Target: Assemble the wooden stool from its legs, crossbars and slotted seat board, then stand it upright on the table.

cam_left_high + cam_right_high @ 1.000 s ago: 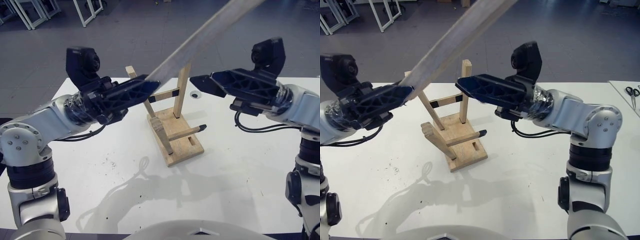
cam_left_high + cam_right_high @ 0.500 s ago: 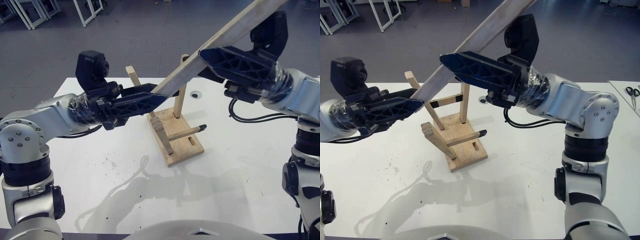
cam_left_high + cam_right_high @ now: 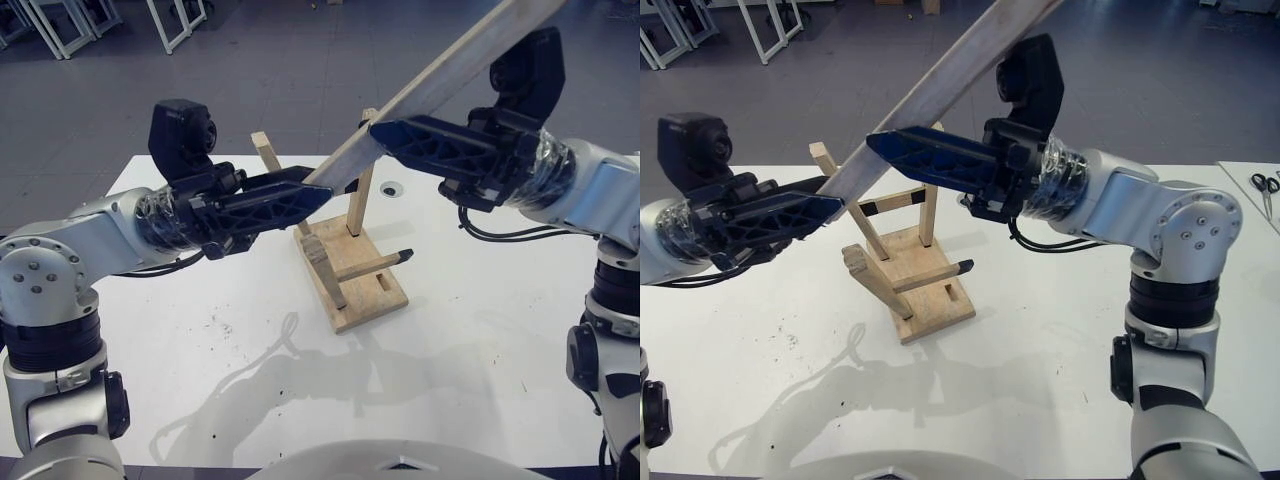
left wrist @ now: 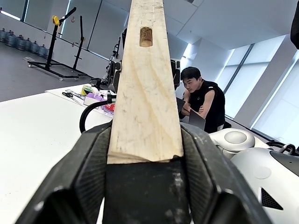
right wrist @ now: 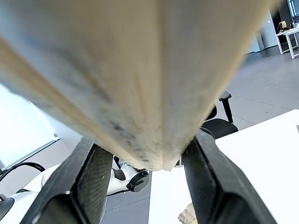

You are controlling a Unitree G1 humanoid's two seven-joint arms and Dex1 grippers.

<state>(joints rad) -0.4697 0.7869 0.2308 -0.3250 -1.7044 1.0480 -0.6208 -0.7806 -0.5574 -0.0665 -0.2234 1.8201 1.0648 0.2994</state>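
White table [image 3: 200, 330]: stool part-built, one leg [image 3: 450, 65] held aloft.
Seat board [image 3: 372, 300] lies mid-table with legs and crossbars fitted. Left gripper [image 3: 310, 195] clamps the loose leg's lower end; right gripper [image 3: 385, 130] closes around its middle. Remaining: fit leg, stand stool upright.

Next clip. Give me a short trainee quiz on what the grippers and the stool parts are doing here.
1. True or false: the wooden leg lies flat on the table.
2. The slotted seat board is: A) lying flat on the table, B) held in the air, C) standing on edge.
3. Which gripper holds the leg's lower end?
Key: 1 false, both grippers hold it up at a slant; 2 A; 3 the left gripper, with the right gripper higher up.
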